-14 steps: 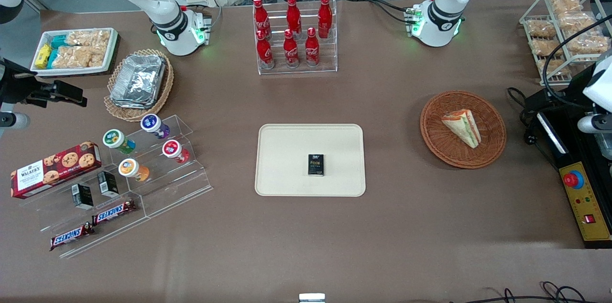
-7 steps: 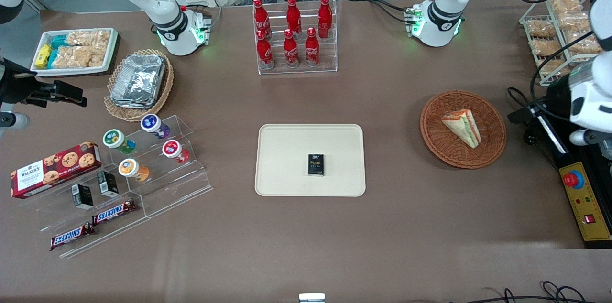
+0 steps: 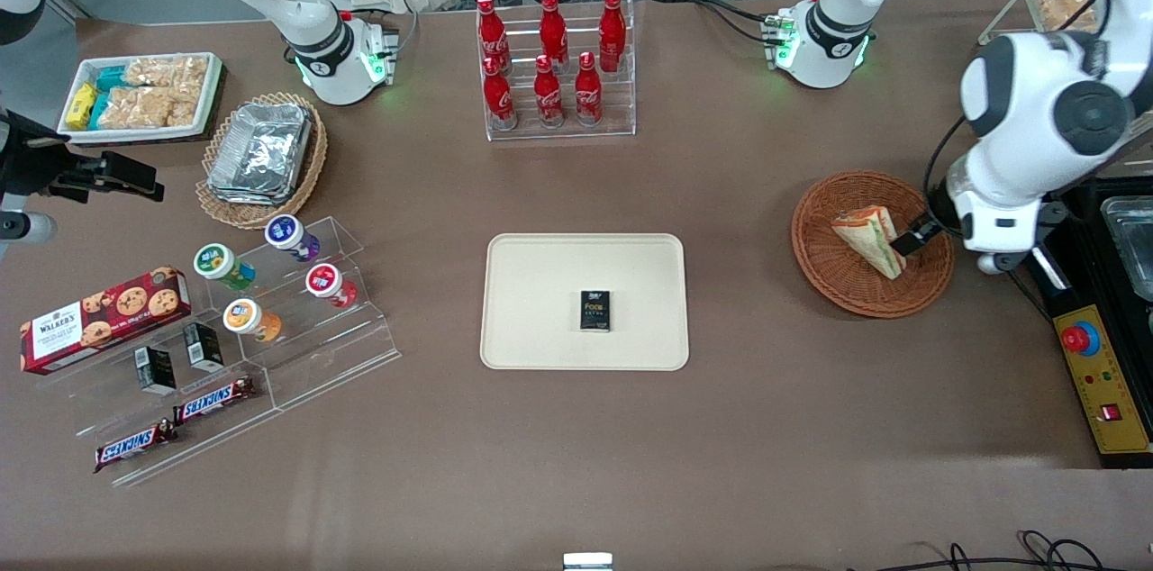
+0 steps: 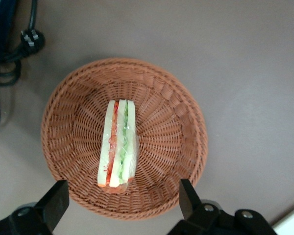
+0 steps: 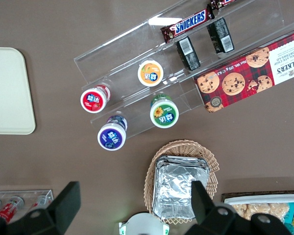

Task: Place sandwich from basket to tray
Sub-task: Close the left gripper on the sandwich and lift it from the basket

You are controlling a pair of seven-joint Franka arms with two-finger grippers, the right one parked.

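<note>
The sandwich (image 3: 869,238) is a pale wedge with green, orange and red layers, lying in the round reddish-brown wicker basket (image 3: 842,283) toward the working arm's end of the table. My left gripper (image 3: 923,233) hangs above the basket's rim, at the sandwich's broad end. In the left wrist view the sandwich (image 4: 117,144) lies near the middle of the basket (image 4: 169,122), and the gripper (image 4: 121,205) is open, its fingers (image 4: 188,200) wide apart and holding nothing. The cream tray (image 3: 540,283) lies mid-table, away from the basket.
A small black box (image 3: 595,311) lies on the tray. A rack of red bottles (image 3: 554,67) stands farther from the front camera. A yellow control box (image 3: 1103,377) and cables (image 4: 10,58) lie beside the basket. Snack shelves (image 3: 270,328) sit toward the parked arm's end.
The left arm has swung in from the table's working-arm end and now hangs over the basket's rim. The sandwich, basket and tray have not moved.
</note>
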